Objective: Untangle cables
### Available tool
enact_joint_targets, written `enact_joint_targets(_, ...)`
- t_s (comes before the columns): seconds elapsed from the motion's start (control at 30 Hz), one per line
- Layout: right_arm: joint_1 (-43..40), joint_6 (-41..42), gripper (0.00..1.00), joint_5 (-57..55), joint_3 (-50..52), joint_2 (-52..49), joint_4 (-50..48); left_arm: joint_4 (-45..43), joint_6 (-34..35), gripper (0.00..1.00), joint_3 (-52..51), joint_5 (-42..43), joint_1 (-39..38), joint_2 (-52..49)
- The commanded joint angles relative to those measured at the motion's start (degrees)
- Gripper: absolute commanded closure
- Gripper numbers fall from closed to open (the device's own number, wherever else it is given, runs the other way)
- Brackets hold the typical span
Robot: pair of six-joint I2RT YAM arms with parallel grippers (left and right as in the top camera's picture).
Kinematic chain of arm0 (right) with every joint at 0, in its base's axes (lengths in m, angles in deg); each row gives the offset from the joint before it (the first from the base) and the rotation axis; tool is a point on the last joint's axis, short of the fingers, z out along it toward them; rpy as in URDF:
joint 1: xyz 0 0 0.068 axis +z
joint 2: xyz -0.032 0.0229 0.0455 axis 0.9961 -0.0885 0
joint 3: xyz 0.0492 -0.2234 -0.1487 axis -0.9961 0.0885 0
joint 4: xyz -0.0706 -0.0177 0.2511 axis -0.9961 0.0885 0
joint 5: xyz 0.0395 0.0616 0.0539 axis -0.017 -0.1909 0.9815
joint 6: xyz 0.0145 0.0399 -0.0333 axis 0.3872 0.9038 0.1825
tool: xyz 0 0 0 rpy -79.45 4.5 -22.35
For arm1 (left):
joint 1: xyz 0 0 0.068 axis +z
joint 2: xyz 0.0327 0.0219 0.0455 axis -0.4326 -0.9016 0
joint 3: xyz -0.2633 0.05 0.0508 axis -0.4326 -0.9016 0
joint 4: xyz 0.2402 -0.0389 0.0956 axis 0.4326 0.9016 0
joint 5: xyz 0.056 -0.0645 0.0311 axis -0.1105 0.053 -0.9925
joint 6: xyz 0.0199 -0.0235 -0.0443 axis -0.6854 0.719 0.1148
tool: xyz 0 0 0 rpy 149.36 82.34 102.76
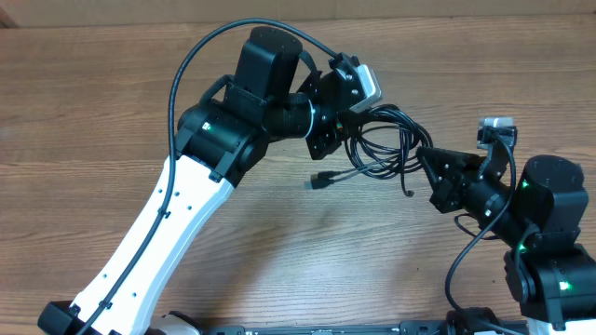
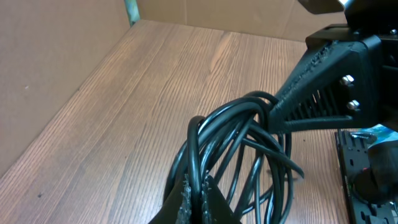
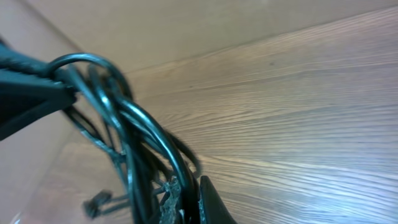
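The tangled black cables [image 1: 384, 149] are seen right of centre in the overhead frame, over the wooden table [image 1: 93, 84] and between the two arms. The left gripper [image 1: 348, 121] is pressed together on the bundle's upper left loops. The right gripper [image 1: 421, 156] is pinched onto its right edge. One plug end [image 1: 319, 180] is seen at the bundle's lower left.

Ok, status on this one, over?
Left gripper shut on tangled thin black cables. Right gripper shut on same bundle. One plug end free. Nothing blocking.
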Motion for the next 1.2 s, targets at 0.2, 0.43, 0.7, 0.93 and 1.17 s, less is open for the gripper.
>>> enact_joint_targets(0.2, -0.22, 0.07, 0.96, -17.27, -0.79, 0.15, 0.13, 1.09, 0.61, 0.96, 1.36, -2.19, 0.57, 1.29)
enact_joint_targets(0.43, -0.22, 0.02, 0.96, -28.98, -0.79, 0.15, -3.15, 4.66, 0.61, 0.96, 1.36, 0.66, 0.55, 1.29)
enact_joint_targets(0.7, -0.20, 0.04, 0.96, -33.62, -0.79, 0.15, -3.61, 7.06, 0.63, 0.96, 1.36, 0.76, 0.55, 1.31)
enact_joint_targets(0.93, -0.20, 0.07, 0.96, -33.46, -0.79, 0.15, -2.91, 7.52, 0.63, 0.96, 1.36, 1.09, 0.55, 1.31)
enact_joint_targets(1.17, -0.20, 0.07, 0.96, -21.11, -0.79, 0.15, -2.38, 7.06, 0.63, 0.96, 1.36, 1.14, 0.55, 1.31)
